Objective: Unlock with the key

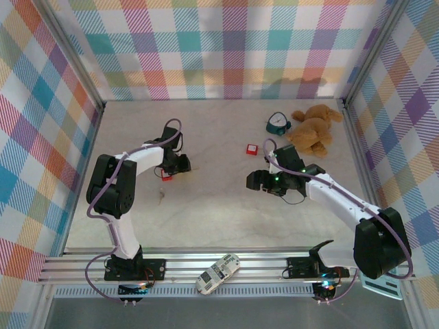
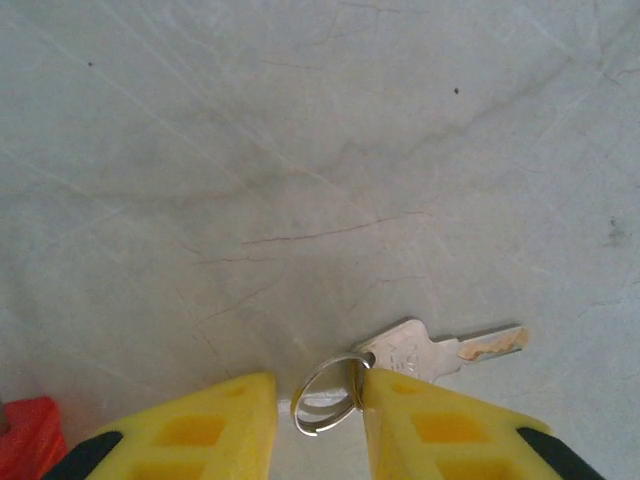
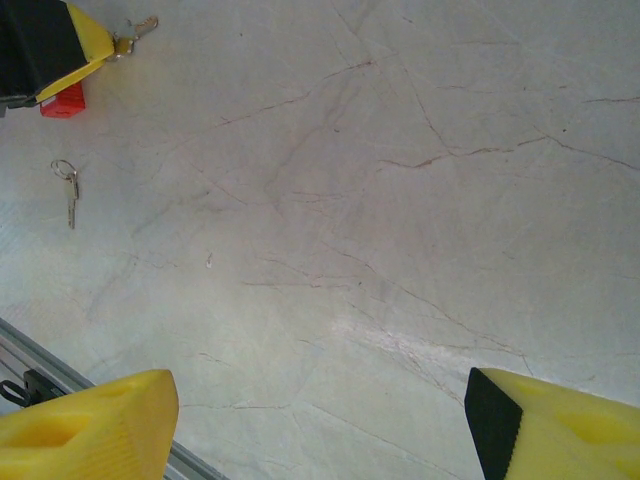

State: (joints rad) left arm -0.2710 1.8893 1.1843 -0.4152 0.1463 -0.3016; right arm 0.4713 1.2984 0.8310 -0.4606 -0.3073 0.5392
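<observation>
- Table [image 1: 219, 212] — pale, marbled.
- Right gripper [image 3: 320, 420] — fingers spread wide over bare table, nothing between them.
- Left gripper [image 2: 320, 400] — jaws narrowly parted, unclenched, straddling the key's ring.
- Red block [image 3: 62, 100] — just beside left gripper.
- Key [image 2: 430, 350] — flat on table, ring touching one finger.

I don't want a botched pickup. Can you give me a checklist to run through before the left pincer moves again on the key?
1. Ring between the left pincer fingers: ok, it sits in the gap.
2. Grip closed on the ring: not ok, the jaws stand apart.
3. Key lifted: not ok, it lies flat on the table.
4. Right pincer free for the lock: ok, open, nothing between its fingers.
5. Red lock unobstructed: cannot tell, the left pincer partly hides one of the two red blocks.
6. Right key chosen: cannot tell, a second key lies nearby.
</observation>
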